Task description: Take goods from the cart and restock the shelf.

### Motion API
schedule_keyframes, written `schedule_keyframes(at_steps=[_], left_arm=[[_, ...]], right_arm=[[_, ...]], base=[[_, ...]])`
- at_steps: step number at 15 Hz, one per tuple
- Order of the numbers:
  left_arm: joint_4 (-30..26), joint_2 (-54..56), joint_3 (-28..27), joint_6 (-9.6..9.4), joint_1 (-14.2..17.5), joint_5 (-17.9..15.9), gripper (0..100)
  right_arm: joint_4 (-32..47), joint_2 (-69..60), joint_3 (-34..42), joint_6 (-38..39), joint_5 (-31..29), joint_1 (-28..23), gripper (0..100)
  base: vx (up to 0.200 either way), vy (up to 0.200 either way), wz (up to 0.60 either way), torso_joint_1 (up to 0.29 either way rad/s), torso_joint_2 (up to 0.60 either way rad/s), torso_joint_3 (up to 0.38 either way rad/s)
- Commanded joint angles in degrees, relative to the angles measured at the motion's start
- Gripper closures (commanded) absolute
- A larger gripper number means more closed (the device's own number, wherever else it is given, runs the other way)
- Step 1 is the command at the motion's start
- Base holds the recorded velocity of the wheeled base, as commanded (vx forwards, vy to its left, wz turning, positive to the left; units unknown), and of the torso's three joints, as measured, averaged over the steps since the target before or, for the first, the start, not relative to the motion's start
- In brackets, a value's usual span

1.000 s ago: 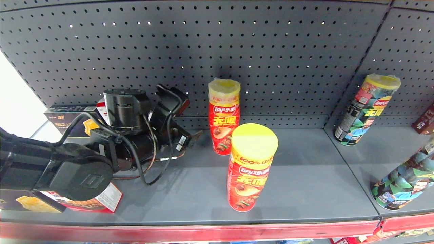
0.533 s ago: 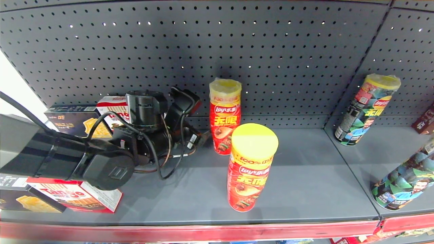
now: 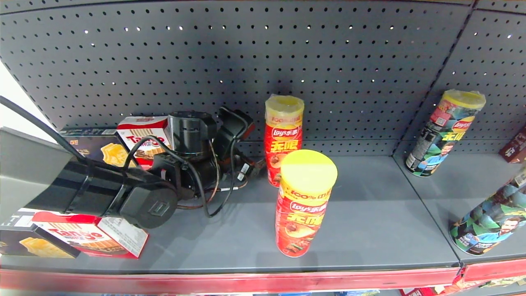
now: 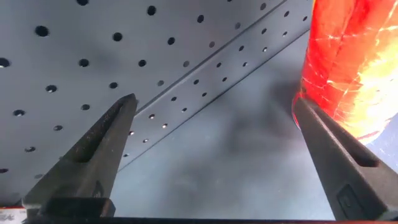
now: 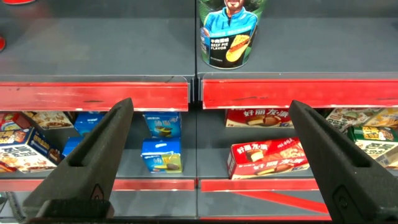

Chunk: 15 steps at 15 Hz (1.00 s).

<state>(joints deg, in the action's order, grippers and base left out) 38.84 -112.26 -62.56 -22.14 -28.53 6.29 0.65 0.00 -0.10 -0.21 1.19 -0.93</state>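
Two red chip cans with yellow lids stand on the grey shelf (image 3: 370, 213). One is at the back (image 3: 283, 139) by the pegboard, the other nearer the front edge (image 3: 304, 205). My left gripper (image 3: 258, 165) lies low on the shelf just left of the back can. In the left wrist view the gripper (image 4: 214, 102) is open with only bare shelf between its fingers. One finger (image 4: 336, 155) is up against the red can (image 4: 354, 56). My right gripper (image 5: 211, 104) is open and holds nothing. It faces the red front edges of lower shelves.
Wafer boxes (image 3: 88, 238) (image 3: 144, 135) and a dark box (image 3: 94, 144) crowd the shelf's left end. Two green-printed cans (image 3: 446, 131) (image 3: 489, 222) stand on the adjoining shelf at right. The right wrist view has a green can (image 5: 227, 31) above rows of boxes (image 5: 267, 158).
My left arm has slid right along the back of the shelf, and the back red can has shifted a little to the right with it. The front can has stayed put.
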Motion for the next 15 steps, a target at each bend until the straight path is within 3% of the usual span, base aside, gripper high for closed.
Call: schedule_keyframes(at_steps=[1,4,6,10,12,15], left_arm=[[0.1,-0.1,0.2,-0.01,0.0,0.1,0],[0.0,4.1,1.9,1.48,-0.1,0.4,0],[0.0,6.8,2.1,1.31,0.2,0.7,0],[0.5,14.3,7.2,1.92,0.6,4.6,0],[3.7,16.3,9.7,2.01,0.7,4.7,0],[7.2,15.2,8.1,2.01,0.3,4.7,0]], right_arm=[[0.1,0.1,0.0,0.0,0.0,0.0,0],[0.0,0.1,0.0,0.0,0.0,0.0,0],[0.0,0.1,0.0,0.0,0.0,0.0,0],[0.0,0.1,0.0,0.0,0.0,0.0,0],[0.0,0.1,0.0,0.0,0.0,0.0,0],[0.0,0.2,0.0,-0.1,0.0,0.0,0]], base=[[0.0,0.0,0.0,0.0,0.0,0.0],[0.0,0.0,0.0,0.0,0.0,0.0],[0.0,0.0,0.0,0.0,0.0,0.0],[0.0,0.0,0.0,0.0,0.0,0.0],[0.0,0.0,0.0,0.0,0.0,0.0],[0.0,0.0,0.0,0.0,0.0,0.0]])
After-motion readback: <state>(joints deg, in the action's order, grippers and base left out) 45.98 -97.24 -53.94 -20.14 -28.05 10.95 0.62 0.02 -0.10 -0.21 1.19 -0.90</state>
